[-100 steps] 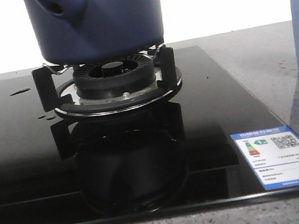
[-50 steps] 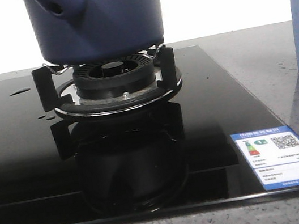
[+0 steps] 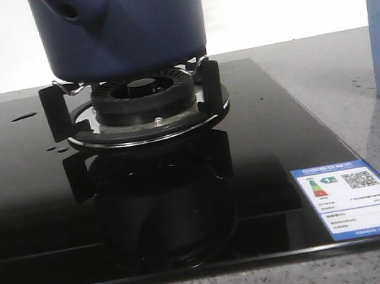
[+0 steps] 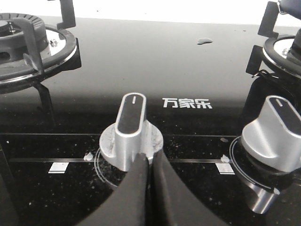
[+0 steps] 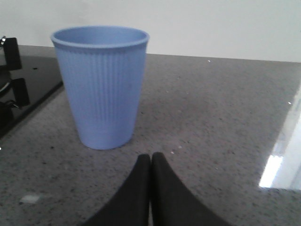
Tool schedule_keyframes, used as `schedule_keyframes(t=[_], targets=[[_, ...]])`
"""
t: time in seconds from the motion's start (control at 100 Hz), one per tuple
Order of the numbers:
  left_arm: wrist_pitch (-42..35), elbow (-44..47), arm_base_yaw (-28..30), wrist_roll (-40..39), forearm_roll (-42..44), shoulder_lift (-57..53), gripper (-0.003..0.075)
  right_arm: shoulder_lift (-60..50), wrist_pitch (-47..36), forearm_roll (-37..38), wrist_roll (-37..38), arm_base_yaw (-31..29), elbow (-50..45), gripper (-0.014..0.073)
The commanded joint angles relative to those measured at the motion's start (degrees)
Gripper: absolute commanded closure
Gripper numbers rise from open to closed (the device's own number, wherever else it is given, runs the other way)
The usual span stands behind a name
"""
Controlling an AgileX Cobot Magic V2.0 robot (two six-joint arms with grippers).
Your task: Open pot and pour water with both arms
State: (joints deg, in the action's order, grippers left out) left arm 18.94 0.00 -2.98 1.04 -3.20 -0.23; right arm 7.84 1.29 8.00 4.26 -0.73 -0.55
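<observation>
White characters 万家乐 [image 4: 187, 103] are showing on the black glass stove [image 3: 27, 213] between two silver knobs [image 4: 131, 127]. A blue energy label [image 3: 358, 198] is sitting at its corner. The pot [image 3: 119, 24] is resting on the burner [image 3: 142, 95]. A pale blue cup [image 5: 100, 84] is standing on the grey counter [image 5: 211, 117]. The left gripper [image 4: 149, 162] and the right gripper [image 5: 150, 162] are both pressing their fingers together, holding nothing.

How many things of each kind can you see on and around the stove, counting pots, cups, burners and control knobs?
Dark navy-blue round pot: 1
Pale blue ribbed plastic cup: 1
Black gas burners: 2
Silver metal control knobs: 2
Total: 6
</observation>
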Motion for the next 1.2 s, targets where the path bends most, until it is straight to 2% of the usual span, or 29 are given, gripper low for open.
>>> schedule_keyframes(t=[0.0,0.17,0.41,1.19], targets=[[-2.4,1.9,0.1,-0.5,-0.8,-1.5,0.0739,-3.2,-3.4,-1.6,-1.0,-2.7,-1.0,0.0660],[-2.4,1.9,0.1,-0.5,-0.8,-1.5,0.0739,-9.6,6.5,-3.7,-1.0,-6.4,-1.5,0.0660],[-2.4,1.9,0.1,-0.5,-0.8,-1.5,0.0739,-9.3,16.3,-5.1,-1.0,-6.8,-1.5,0.0660],[-2.4,1.9,0.1,-0.5,-0.8,-1.5,0.0739,-9.3,16.3,-5.5,-1.0,-6.8,-1.5,0.0660]])
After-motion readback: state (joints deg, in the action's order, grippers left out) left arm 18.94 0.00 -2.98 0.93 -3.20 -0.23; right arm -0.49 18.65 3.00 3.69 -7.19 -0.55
